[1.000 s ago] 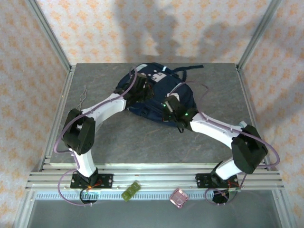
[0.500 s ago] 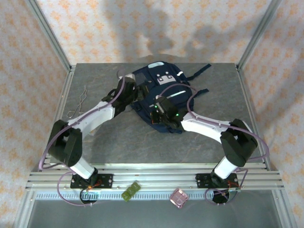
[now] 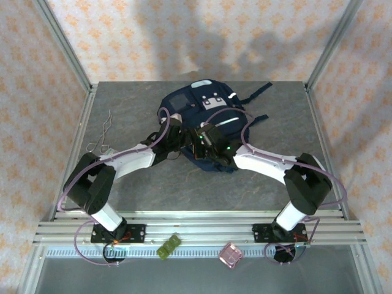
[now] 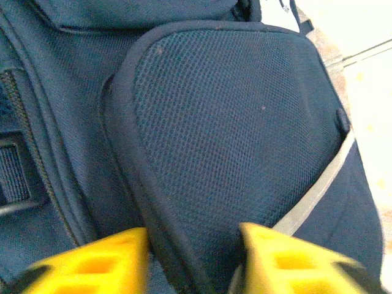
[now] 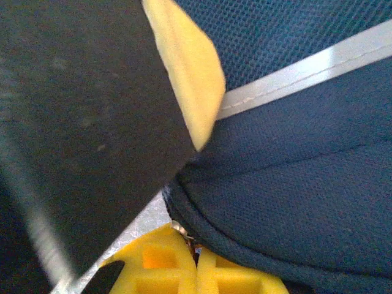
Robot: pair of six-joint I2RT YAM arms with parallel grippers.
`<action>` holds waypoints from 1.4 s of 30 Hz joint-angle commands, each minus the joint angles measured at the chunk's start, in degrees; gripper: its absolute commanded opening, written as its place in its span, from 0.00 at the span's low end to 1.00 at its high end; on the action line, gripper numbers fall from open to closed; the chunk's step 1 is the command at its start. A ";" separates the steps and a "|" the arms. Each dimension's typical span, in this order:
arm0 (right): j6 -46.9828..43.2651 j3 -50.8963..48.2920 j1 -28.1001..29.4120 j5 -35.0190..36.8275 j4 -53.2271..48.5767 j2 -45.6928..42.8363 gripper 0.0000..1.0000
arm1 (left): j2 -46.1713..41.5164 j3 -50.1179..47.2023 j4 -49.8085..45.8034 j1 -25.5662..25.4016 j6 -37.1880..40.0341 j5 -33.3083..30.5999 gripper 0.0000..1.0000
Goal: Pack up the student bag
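Observation:
The student bag (image 3: pixel 211 104), navy with white patches and a grey-white stripe, lies at the middle back of the table. My left gripper (image 3: pixel 177 136) is at its near-left side. In the left wrist view its yellow fingers (image 4: pixel 92 260) are apart, astride the piped edge of a mesh pocket (image 4: pixel 233 122), with fabric filling the gap. My right gripper (image 3: pixel 199 142) sits just right of it at the bag's near edge. Its fingers (image 5: pixel 153 263) are pressed together on a small metal zip pull (image 5: pixel 179 228) under the bag's rolled seam (image 5: pixel 294 184).
A bent wire piece (image 3: pixel 101 131) lies on the table's left side. A green item (image 3: pixel 168 246) and a pink item (image 3: pixel 230 254) rest on the front rail. Loose dark straps (image 3: pixel 257 92) trail off the bag's right. Metal frame posts stand at the corners.
The bag turned with its white patches still facing up. My left gripper let go higher on the bag, dropped to the near-left side beside the right gripper and is open over the pocket edge.

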 commanded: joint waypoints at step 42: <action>3.83 -0.17 -3.90 -6.74 7.19 1.29 0.00 | -9.60 -1.82 -5.39 6.18 -3.36 -3.00 0.58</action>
